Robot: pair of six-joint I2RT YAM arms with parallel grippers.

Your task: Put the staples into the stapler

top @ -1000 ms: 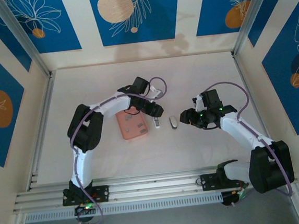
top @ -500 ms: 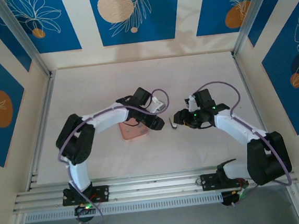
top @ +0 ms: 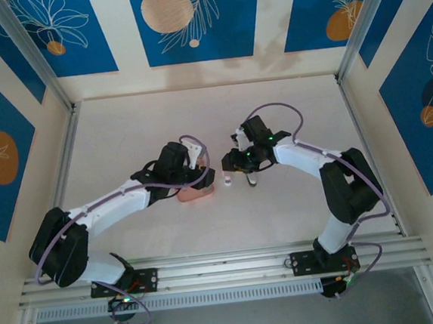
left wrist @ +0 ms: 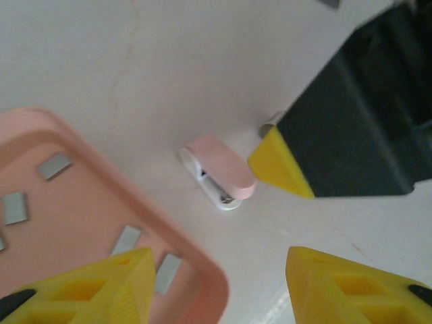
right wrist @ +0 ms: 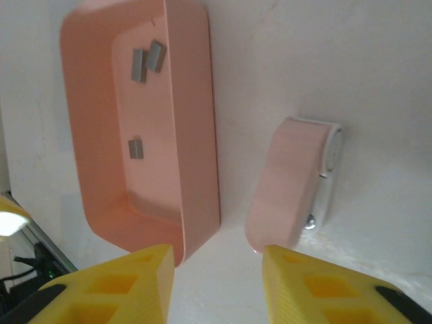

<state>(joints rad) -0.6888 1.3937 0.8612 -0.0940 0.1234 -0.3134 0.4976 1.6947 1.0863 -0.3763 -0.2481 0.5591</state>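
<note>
The stapler (left wrist: 217, 177), tiny, pink on top and white below, lies on its side on the table just right of the salmon-pink tray (left wrist: 196, 260). Several grey staples (left wrist: 54, 165) lie loose in the tray (right wrist: 196, 135), and these staples (right wrist: 147, 62) also show in the right wrist view. My left gripper (left wrist: 219, 287) is open, straddling the tray's near corner, empty. My right gripper (right wrist: 216, 283) is open just short of the stapler (right wrist: 293, 182), its right finger near the stapler's pink tip. From above, the right gripper is by the stapler and the left over the tray.
A small grey oval object (top: 251, 180) lies right of the stapler, partly behind my right finger (left wrist: 280, 165). The tray (top: 193, 195) sits under the left wrist. Metal rails (top: 226, 271) run along the near edge, and patterned walls enclose the table.
The left arm has swung low to the left, its gripper drawn back over the tray's corner. The right gripper has moved left to the stapler and its jaws have narrowed.
</note>
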